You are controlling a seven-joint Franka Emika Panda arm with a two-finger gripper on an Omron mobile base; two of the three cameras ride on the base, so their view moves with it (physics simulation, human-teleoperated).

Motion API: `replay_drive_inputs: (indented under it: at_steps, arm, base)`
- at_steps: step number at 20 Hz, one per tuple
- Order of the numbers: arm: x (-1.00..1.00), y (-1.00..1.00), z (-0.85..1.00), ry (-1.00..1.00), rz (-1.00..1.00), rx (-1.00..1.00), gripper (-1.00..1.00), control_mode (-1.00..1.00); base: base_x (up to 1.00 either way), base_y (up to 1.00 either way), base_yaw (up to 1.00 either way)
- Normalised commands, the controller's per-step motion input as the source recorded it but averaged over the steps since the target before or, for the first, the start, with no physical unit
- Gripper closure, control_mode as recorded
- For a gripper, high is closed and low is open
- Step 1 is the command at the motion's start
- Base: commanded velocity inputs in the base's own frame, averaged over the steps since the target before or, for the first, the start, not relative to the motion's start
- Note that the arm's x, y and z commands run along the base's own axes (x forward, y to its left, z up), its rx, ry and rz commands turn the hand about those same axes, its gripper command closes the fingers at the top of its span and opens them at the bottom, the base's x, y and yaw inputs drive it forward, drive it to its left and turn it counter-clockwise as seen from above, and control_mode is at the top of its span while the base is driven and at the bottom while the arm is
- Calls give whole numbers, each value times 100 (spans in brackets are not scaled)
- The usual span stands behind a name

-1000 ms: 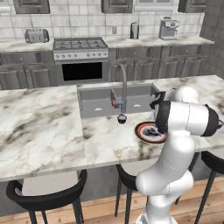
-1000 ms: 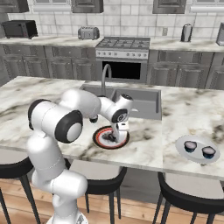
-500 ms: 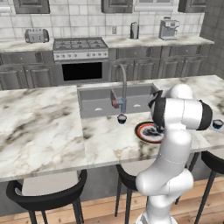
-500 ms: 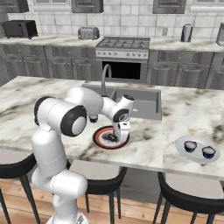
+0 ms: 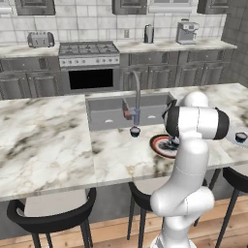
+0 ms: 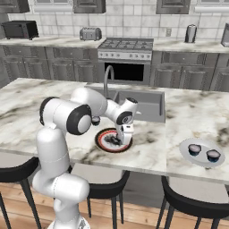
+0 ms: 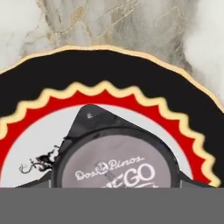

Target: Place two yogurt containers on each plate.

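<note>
arm's elbow swung left – gripper low over patterned plate | grip on yogurt cup – unclear | counter edge near

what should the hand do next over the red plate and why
Probably open and lift straight up. In the hand view the yogurt container sits low over the white centre of the red-rimmed plate, and the right base view shows the hand down at that plate. The white plate already holds two cups, and one more cup waits by the faucet.
</note>
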Motion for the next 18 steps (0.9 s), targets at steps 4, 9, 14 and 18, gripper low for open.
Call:
replay_drive_inputs:
  at_steps: [4, 9, 14, 18]
  arm:
    - [0, 0, -2, 1, -5, 0, -100, -100]
    - [-1, 0, 11, 0, -12, 0, -100, -100]
    - [-10, 0, 36, 0, -6, 0, -100, -100]
    - [-2, 11, 55, 0, -1, -3, -100, -100]
  base:
    - [0, 0, 0]
    - [0, 0, 0]
    - [0, 0, 0]
    - [0, 0, 0]
